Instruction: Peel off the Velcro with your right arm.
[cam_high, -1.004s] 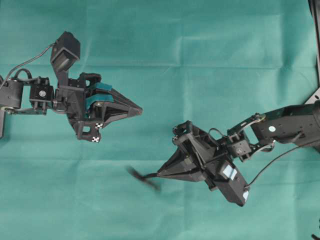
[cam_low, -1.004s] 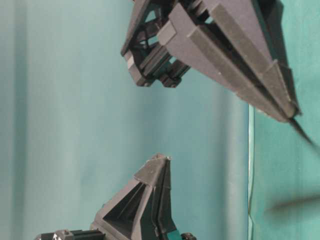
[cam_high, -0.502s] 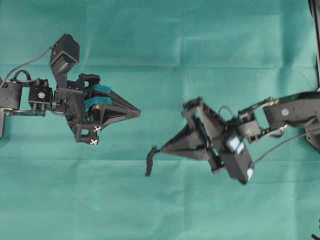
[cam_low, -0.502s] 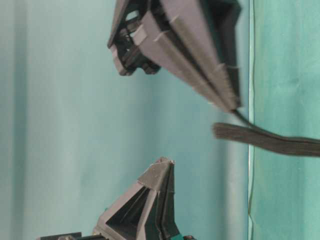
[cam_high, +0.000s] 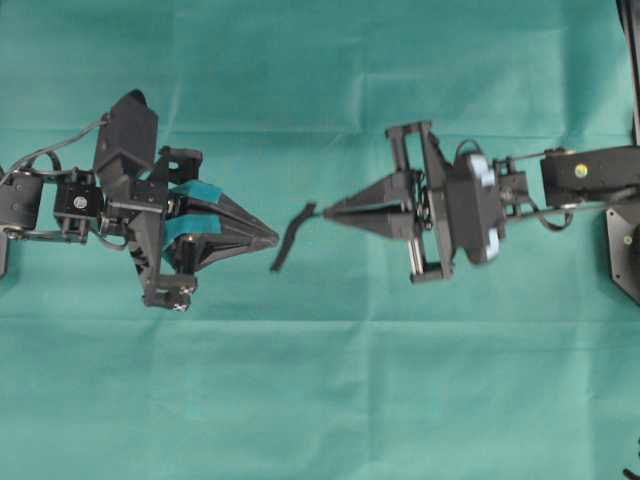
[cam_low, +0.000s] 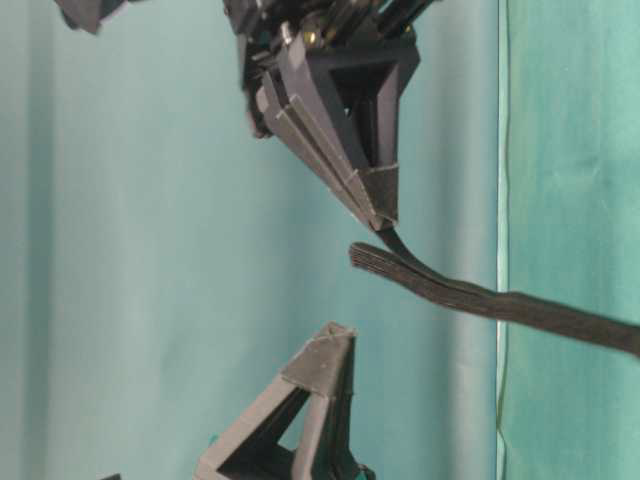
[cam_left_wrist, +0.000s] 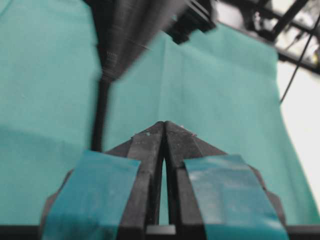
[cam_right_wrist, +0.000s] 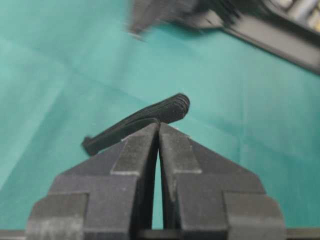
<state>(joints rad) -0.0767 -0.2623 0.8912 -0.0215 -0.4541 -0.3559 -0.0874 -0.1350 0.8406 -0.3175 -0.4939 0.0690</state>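
The Velcro (cam_high: 289, 241) is a thin black strap hanging in the air over the green cloth. One end is pinched at the tip of my right gripper (cam_high: 325, 211), which is shut on it. The free end droops toward the left gripper (cam_high: 277, 237) and lies just right of its tip, apart from it. In the table-level view the Velcro (cam_low: 470, 298) trails right from the right gripper (cam_low: 385, 225), above the left gripper (cam_low: 335, 330). The right wrist view shows the Velcro (cam_right_wrist: 167, 110) across my shut right gripper (cam_right_wrist: 159, 125). My teal-taped left gripper (cam_left_wrist: 164, 123) is shut on nothing, with the Velcro (cam_left_wrist: 99, 117) hanging right of it.
Green cloth (cam_high: 320, 400) covers the whole table, with a fold line (cam_high: 330, 130) across the far part. Black stand parts (cam_high: 628, 80) sit at the right edge. The two gripper tips face each other closely at mid-table.
My right arm has swung from the near middle toward the far side with the Velcro and turned level with the left gripper. The strap now hangs by the left tip. The left wrist rolled slightly.
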